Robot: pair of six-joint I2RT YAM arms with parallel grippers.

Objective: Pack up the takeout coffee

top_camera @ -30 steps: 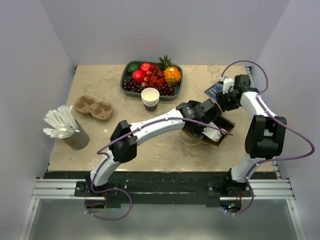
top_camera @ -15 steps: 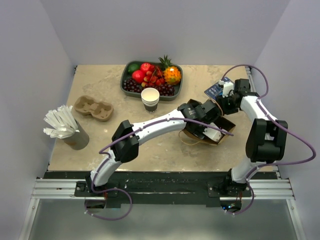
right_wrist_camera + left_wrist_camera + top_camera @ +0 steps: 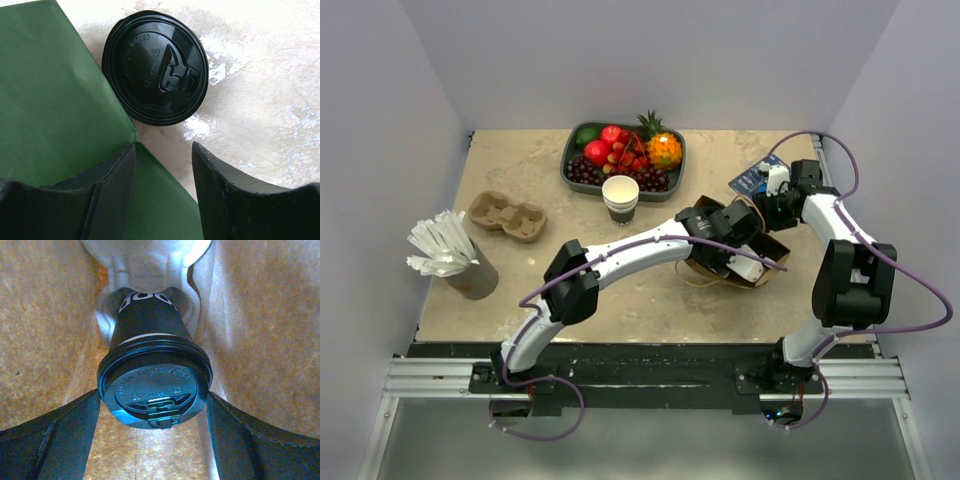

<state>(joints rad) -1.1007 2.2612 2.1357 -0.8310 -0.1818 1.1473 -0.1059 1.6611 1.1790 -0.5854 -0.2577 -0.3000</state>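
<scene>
- The takeout coffee (image 3: 155,385) sits inside the brown paper bag (image 3: 40,315), with the bag's walls rising on both sides of it. Its black lid faces the left wrist camera.
- The left tool (image 3: 152,395) reaches into the bag's mouth and pinches the coffee. One finger (image 3: 55,440) presses against each side of the lid's rim.
- From above, the bag (image 3: 760,272) lies on the tabletop (image 3: 650,300), and the left arm's wrist covers most of its opening.
- The right tool (image 3: 164,147) hangs just behind the bag with its fingers spread and nothing between them.
- Under the right tool, a second coffee cup with a black lid (image 3: 155,67) stands on the tabletop, its edge touching a green sheet (image 3: 50,100). One finger is over the sheet and the other over bare tabletop.
- A stack of white cups (image 3: 620,198) stands to the left of the bag. The fruit tray (image 3: 623,160) is just past the stack, farther from the bag.
- A cup carrier (image 3: 507,215) lies well to the bag's left.
</scene>
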